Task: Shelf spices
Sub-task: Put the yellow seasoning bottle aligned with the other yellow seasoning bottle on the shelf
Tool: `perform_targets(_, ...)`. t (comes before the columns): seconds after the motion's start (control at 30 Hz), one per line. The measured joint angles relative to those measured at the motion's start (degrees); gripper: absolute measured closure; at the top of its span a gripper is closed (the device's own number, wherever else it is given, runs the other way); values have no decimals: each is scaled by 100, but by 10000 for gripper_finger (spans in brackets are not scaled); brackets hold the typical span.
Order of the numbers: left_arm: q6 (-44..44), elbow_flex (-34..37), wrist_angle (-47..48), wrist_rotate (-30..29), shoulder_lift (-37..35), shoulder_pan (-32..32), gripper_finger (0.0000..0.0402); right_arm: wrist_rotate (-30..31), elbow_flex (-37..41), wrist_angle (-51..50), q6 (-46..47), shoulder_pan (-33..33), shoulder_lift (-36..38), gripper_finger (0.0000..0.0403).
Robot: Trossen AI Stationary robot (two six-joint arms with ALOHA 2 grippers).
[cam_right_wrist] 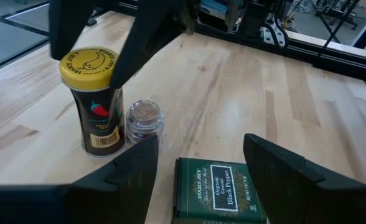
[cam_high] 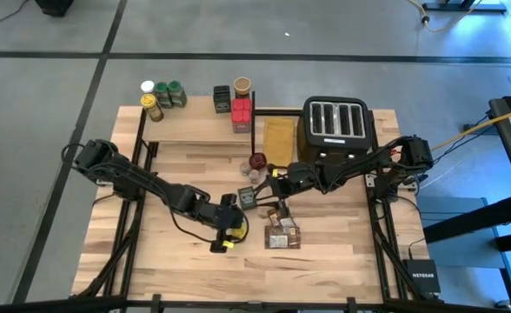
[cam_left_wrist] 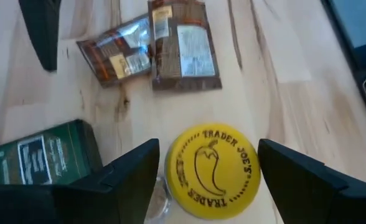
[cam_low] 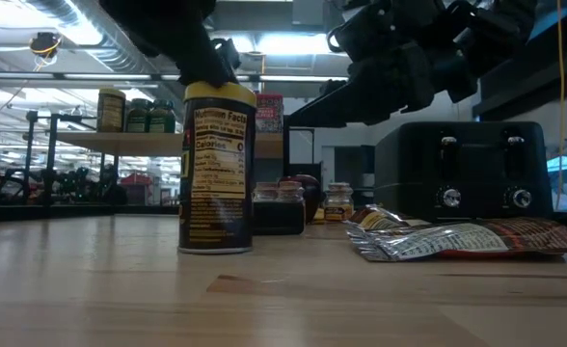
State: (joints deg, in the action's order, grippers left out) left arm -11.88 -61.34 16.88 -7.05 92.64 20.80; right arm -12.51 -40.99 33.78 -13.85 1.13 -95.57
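Note:
A dark spice jar with a yellow lid [cam_left_wrist: 213, 171] stands upright on its base on the table [cam_low: 216, 169]. My left gripper [cam_left_wrist: 209, 186] is open and slants down over it, one finger on each side of the lid; I cannot tell whether they touch it. A green black-pepper tin [cam_right_wrist: 217, 190] lies flat on the table, and my right gripper [cam_right_wrist: 201, 177] is open above it, a finger on each side. A small glass jar [cam_right_wrist: 144, 121] stands beside the yellow-lidded jar. Two flat packets [cam_high: 282, 235] lie near the front. The shelf [cam_high: 195, 129] at the far left carries several spices.
A black toaster [cam_high: 338, 126] stands at the far right, with a tan board [cam_high: 279, 139] beside it. A dark red knob [cam_high: 257, 161] and small jars [cam_high: 250, 176] sit mid-table. Bare wood lies along the near edge [cam_high: 177, 269].

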Motion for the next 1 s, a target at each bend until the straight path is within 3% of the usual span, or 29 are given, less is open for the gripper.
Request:
perform_targets(0.43,-202,-1,64,-22,258,-8,139,2,0,-8,2,0,0,162)
perform_targets(0.7,-541,-15,134,-66,246,-109,186,2,0,-4,2,0,0,162)
perform_targets(0.87,-783,-339,982,-186,71,-170,186,3,0,-6,0,0,0,162)
perform_targets(1.0,-914,-687,1748,-855,-314,-173,183,4,0,-7,0,0,0,162)
